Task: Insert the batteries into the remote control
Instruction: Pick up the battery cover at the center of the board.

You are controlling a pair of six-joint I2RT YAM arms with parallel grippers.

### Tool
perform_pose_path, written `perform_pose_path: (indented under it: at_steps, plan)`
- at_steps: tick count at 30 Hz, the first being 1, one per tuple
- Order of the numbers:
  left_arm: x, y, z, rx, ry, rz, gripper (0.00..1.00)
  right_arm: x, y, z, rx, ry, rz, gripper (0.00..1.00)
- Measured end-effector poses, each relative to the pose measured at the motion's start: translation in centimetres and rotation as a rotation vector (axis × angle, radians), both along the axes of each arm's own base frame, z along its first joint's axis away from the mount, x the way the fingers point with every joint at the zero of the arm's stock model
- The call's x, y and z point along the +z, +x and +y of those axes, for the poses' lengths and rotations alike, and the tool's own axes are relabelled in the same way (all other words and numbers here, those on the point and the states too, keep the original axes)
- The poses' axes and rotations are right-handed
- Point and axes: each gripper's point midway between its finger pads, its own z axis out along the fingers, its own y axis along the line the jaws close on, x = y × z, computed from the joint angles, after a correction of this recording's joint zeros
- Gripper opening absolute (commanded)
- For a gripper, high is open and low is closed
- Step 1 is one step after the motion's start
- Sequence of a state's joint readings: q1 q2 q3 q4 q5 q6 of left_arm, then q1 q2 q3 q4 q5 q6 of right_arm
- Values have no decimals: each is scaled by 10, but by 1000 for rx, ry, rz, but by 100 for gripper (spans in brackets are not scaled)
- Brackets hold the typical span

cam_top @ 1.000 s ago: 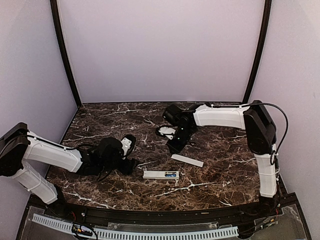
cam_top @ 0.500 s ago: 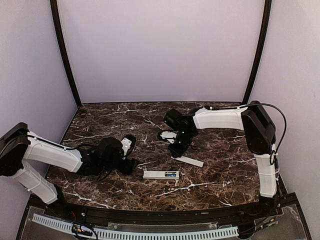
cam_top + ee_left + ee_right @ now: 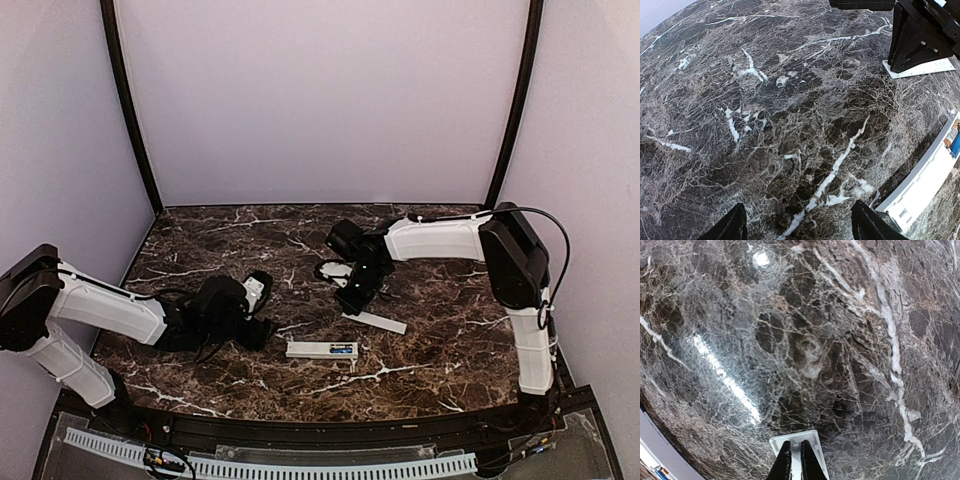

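The remote control (image 3: 320, 350) lies flat near the table's front, its white compartment open, with blue batteries (image 3: 342, 349) in its right end. In the left wrist view the remote control (image 3: 922, 190) shows at the right edge with the batteries (image 3: 954, 141) in it. A loose white cover strip (image 3: 378, 321) lies just behind the remote. My right gripper (image 3: 350, 303) stands on that strip's left end. Its jaws are shut to a thin slit with their tips on the cover (image 3: 810, 440). My left gripper (image 3: 266, 324) is open over bare marble, left of the remote.
Dark veined marble table (image 3: 430, 300) with flat lilac walls behind and at both sides. A black rail (image 3: 320, 425) runs along the near edge. My right gripper's black fingers (image 3: 915, 40) rise at the top right of the left wrist view.
My right gripper has come down onto the end of the cover strip, and its jaws have closed. The left arm, the remote and the cover have not moved.
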State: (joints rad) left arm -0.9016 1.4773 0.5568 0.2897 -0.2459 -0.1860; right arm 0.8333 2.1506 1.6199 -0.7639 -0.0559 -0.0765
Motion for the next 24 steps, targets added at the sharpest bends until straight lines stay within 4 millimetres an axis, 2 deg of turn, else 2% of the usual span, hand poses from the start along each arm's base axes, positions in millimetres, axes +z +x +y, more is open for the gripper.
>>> perform_pose_path:
  at_steps: [6, 11, 24]
  plan:
    - [-1, 0, 0, 0, 1, 1, 71, -1, 0, 1, 1, -8, -12, 8]
    - [-1, 0, 0, 0, 1, 1, 71, -1, 0, 3, 7, -15, -26, 0]
    - [-1, 0, 0, 0, 1, 2, 71, 2, 1, 2, -27, -36, -52, 0]
